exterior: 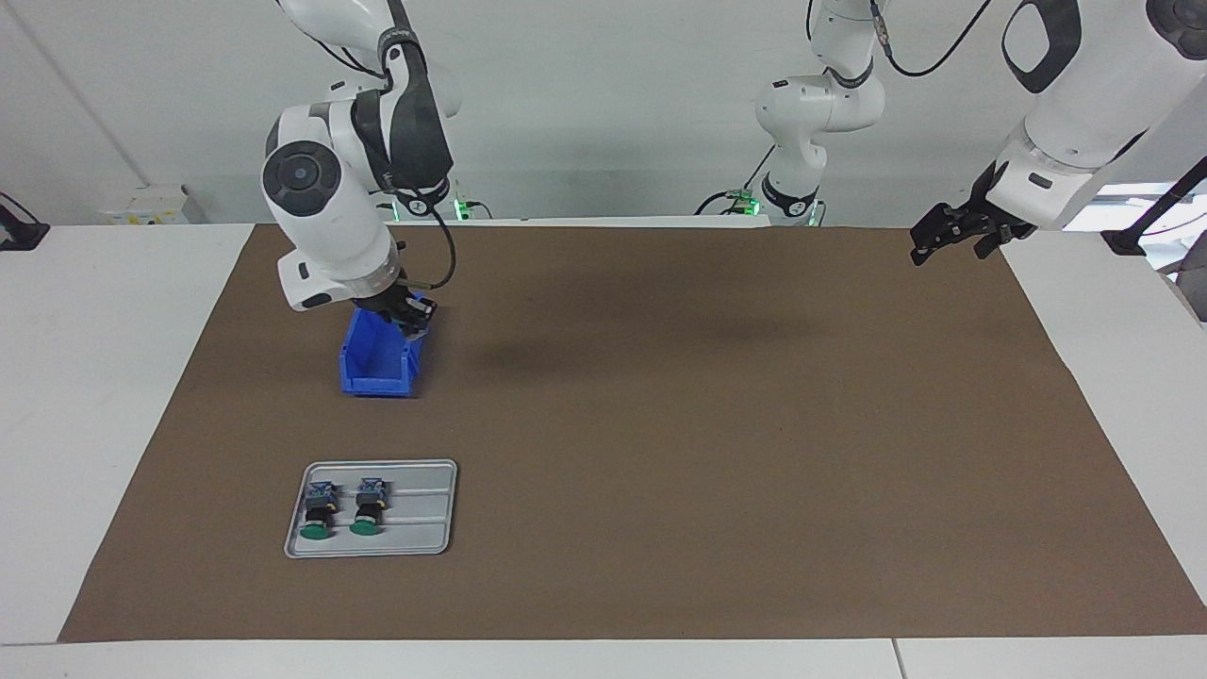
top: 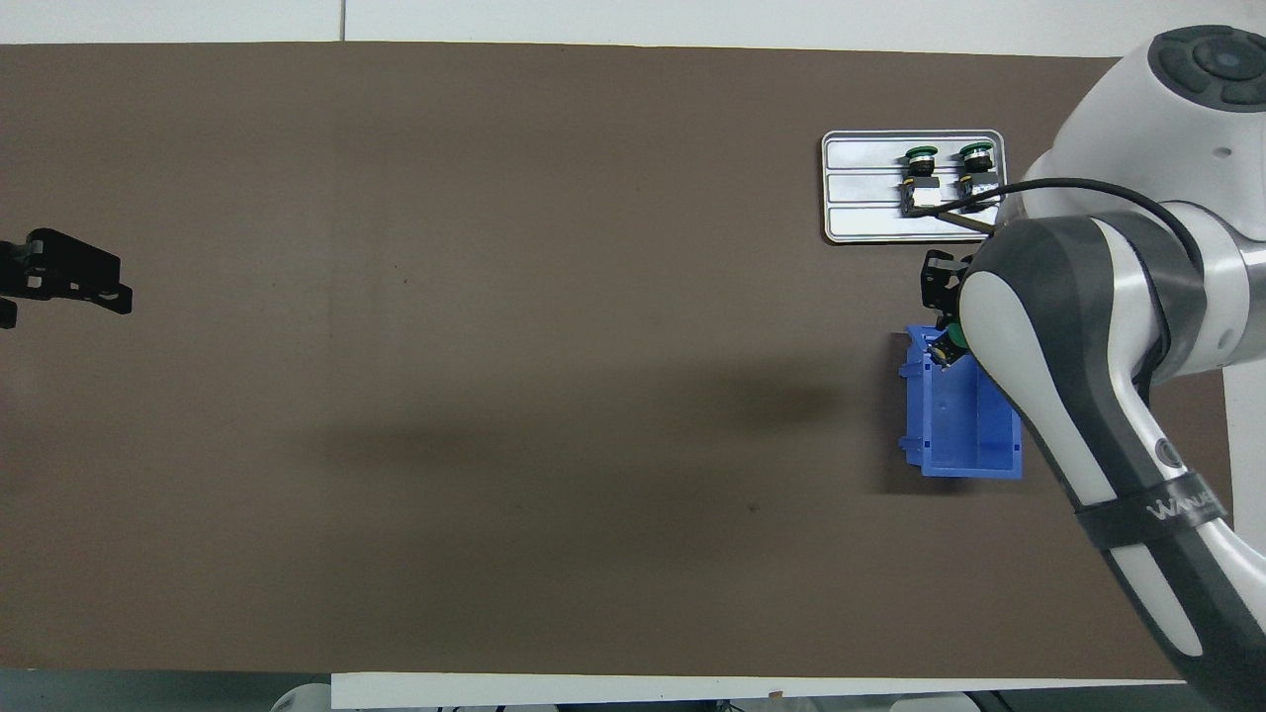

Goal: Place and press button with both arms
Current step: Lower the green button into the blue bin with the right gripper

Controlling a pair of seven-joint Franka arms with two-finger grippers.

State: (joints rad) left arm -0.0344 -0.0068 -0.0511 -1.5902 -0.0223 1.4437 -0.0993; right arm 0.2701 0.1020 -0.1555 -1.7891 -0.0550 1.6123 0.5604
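right gripper (exterior: 415, 316): jaws clamping the button (top: 951, 334), hanging over the blue bin (exterior: 377, 363)
tray (exterior: 424, 476): lying farther from the robots than the bin, two buttons sitting in it
left gripper (exterior: 952, 231): waiting, jaws standing apart

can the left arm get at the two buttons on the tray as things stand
Probably not easily: the left gripper waits at its own end, and the tray lies at the right arm's end.

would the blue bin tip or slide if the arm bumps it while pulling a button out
The blue bin looks like thin moulded plastic, so probably light and stiff. It stands loose on the brown mat, so a nudge from the right end effector at its rim would likely slide it. Its low, wide shape makes tipping less likely.
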